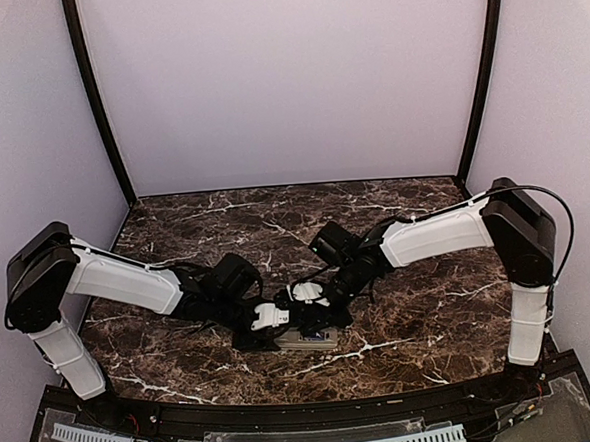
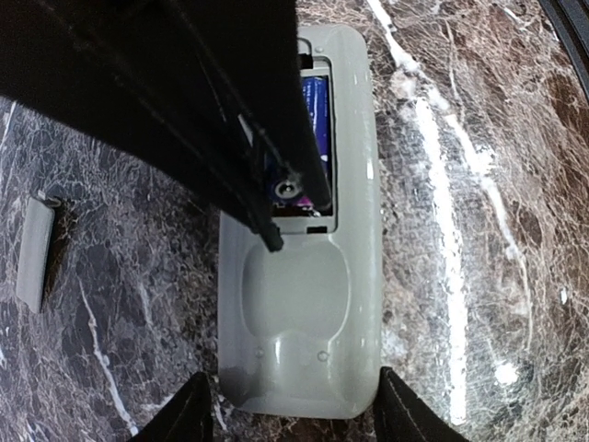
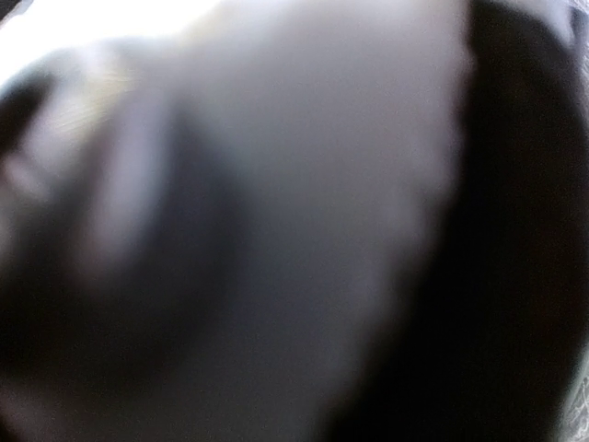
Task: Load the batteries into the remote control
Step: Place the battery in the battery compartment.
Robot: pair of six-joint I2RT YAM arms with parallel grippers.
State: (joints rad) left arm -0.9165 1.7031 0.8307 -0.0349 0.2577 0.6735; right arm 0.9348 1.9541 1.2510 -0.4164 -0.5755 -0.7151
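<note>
Remote control lies back-up on the marble bench, compartment uncovered, a blue-purple battery inside. Right tool, clenched, reaches in from 11 o'clock, its tip at the battery's end. Left tool straddles the remote's 6 o'clock end; grasping or released, I cannot tell. Grey cover lies at 9 o'clock.
</note>
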